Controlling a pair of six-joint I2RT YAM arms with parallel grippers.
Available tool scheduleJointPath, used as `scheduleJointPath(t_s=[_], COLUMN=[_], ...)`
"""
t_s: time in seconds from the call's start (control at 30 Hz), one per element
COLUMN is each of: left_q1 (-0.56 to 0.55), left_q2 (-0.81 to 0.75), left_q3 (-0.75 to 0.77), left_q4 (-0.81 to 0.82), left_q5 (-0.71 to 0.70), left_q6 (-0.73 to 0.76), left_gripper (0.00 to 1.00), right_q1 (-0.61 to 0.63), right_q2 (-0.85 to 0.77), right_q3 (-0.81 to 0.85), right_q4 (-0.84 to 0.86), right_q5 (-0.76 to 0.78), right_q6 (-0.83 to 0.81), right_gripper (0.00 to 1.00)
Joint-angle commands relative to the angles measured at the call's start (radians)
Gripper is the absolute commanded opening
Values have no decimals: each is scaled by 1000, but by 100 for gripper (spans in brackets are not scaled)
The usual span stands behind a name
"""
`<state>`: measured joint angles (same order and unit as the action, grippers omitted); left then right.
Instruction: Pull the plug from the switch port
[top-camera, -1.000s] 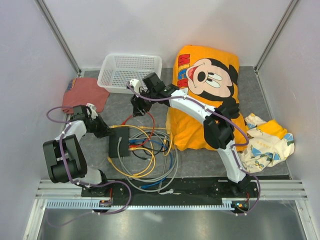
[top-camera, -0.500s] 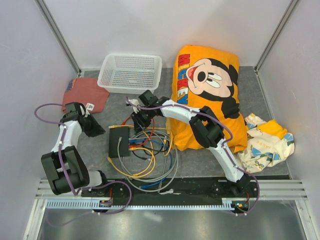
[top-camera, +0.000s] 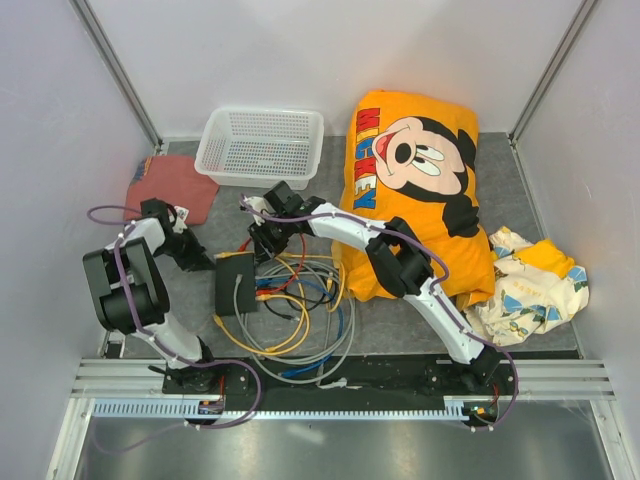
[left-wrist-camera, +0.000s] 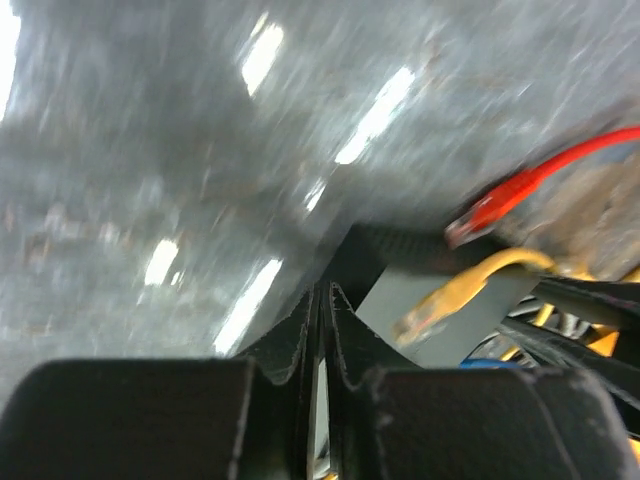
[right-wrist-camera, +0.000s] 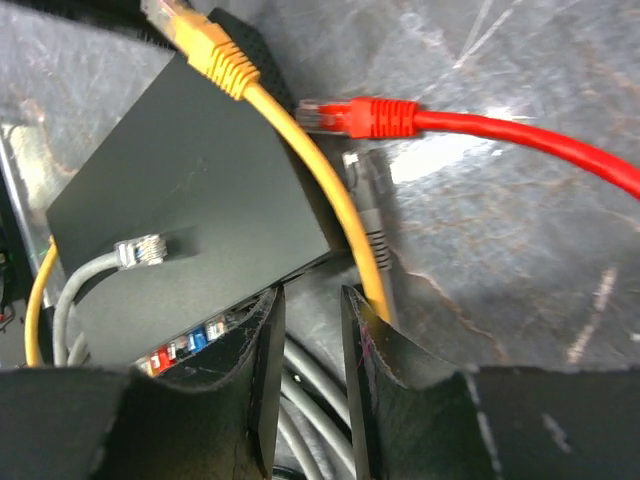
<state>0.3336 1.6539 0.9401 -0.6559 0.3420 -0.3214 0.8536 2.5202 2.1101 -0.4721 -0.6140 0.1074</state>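
**Mat** (top-camera: 400, 335): grey, walled on three sides. Bare strips lie below the pillow and down the left edge.

**Pillow** (top-camera: 415, 190): orange, upper right of centre. Its left edge meets the cable loops.

**Basket** (top-camera: 262, 145): white mesh, top centre by the back wall. Its near rim is close above the right gripper.

**Patterned cloth** (top-camera: 530, 285): right side, against the pillow.

**Red cloth** (top-camera: 170, 188): upper left, beside the basket's corner.

**Cables** (top-camera: 300, 320): loose loops, lower centre, crowding the switch's right edge.

**Switch** (top-camera: 236, 283): flat, black, left of centre on the mat. Its left edge faces open mat.

**Left gripper** (top-camera: 196, 262): low on the mat, just left of the switch. Its fingers (left-wrist-camera: 345, 340) are pressed almost together with only a thin slit, and nothing is between them.

**Right gripper** (right-wrist-camera: 310, 300): at the switch's upper right corner in the top view. The fingers are spread partway over grey cable and clamp nothing.

**Yellow plug** (right-wrist-camera: 205, 40): loose, its cable crossing the switch's corner and running down to the right-hand finger (right-wrist-camera: 365, 360).

**Red plug** (right-wrist-camera: 360, 115): loose on the mat, just behind the switch.

**Grey plug** (right-wrist-camera: 140, 250): loose, lying on the switch's top.

**Seated plugs** (right-wrist-camera: 185, 348): red and blue, in the switch's right edge, just in front of the right gripper.
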Motion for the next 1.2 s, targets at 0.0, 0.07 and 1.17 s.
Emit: scheduleJointPath(t_s=[0.0,0.07,1.17], left_q1=[-24,-37,-41], left_q2=[62,92,-69], left_q3=[112,167,-63], left_q4=[12,15,67], left_q5=[159,195,135], left_q6=[39,33,16], left_gripper=[8,7,1], right_q1=[4,-2,-51], right_q2=[18,19,-51], right_q3=[68,77,-186], right_q4=[66,66,214], right_q5=[43,57,-326], right_q6=[5,8,193], right_gripper=[37,37,64])
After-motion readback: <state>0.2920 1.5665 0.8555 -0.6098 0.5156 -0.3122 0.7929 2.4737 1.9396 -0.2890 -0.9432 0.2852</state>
